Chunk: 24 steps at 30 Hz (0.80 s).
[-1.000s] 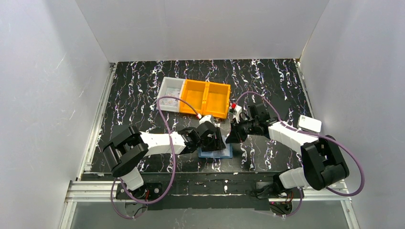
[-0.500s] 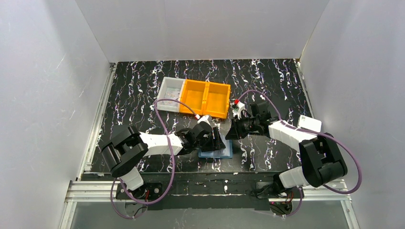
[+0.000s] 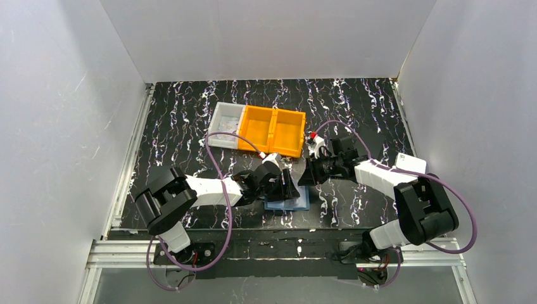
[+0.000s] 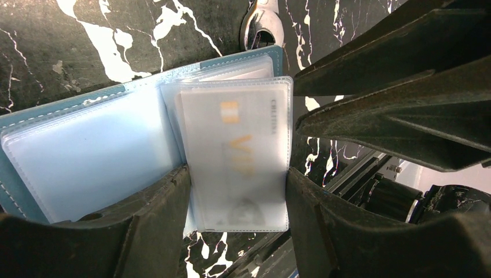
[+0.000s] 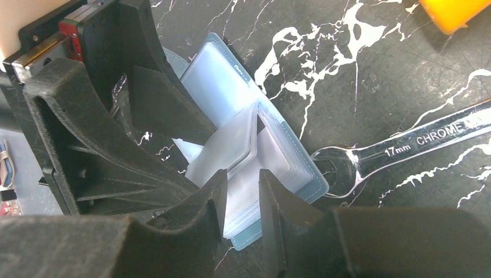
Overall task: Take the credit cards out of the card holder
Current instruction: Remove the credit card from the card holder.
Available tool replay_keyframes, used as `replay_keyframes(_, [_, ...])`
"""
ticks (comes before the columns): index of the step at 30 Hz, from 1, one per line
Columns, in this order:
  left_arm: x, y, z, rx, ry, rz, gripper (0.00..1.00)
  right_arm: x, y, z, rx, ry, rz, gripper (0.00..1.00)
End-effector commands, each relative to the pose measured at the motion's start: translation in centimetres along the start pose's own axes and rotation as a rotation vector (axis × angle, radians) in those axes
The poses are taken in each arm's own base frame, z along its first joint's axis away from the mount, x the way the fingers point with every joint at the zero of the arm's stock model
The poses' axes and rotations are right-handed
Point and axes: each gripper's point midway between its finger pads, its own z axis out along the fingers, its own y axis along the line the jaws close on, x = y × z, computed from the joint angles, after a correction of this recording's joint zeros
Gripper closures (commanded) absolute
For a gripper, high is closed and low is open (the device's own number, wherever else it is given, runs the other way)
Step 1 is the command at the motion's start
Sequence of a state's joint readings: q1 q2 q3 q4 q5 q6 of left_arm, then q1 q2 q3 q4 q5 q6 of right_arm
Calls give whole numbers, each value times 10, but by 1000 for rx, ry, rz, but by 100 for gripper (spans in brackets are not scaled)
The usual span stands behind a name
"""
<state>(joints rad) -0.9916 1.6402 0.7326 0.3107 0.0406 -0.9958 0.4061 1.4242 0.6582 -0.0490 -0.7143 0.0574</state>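
The top view is showing the card holder (image 3: 297, 204) only as a blue sliver lying open close to the near edge of the table (image 3: 354, 104), mostly hidden under the two grippers meeting over it. The left wrist view is revealing what that hides. One clear sleeve leaf is standing up from the light blue inside with a credit card (image 4: 237, 150) marked VIP in it. The left gripper (image 4: 236, 171) is straddling that leaf, its fingers apart and meeting the leaf's two side edges; whether they are squeezing it I cannot tell. The right wrist view is showing the leaf bending up toward the right gripper (image 5: 240, 176), whose jaws are standing narrowly parted with the leaf's edge at the gap, unpinched. There the wrench (image 5: 405, 142) is showing clearly, its ring end lying just beside the holder's corner. From above, the orange bin (image 3: 272, 130) and clear tray (image 3: 225, 119) are sitting just beyond the grippers. A white box is lying near the table's right edge beside the right arm, and bare marbled surface is stretching behind the bins.
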Motion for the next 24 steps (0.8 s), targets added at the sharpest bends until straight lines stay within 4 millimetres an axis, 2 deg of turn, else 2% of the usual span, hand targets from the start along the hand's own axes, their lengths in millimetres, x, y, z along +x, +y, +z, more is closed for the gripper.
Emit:
replay_keyframes(1, [12, 9, -1, -17, 35, -6, 46, -5, -6, 1, 25, -16, -9, 66])
replay_keyframes(16, [14, 9, 0, -5, 45, -14, 46, 1, -2, 5, 3, 10, -23, 65])
replay_keyframes(24, [16, 9, 0, 1, 51, -18, 45, 6, -11, 7, 54, 35, -34, 65])
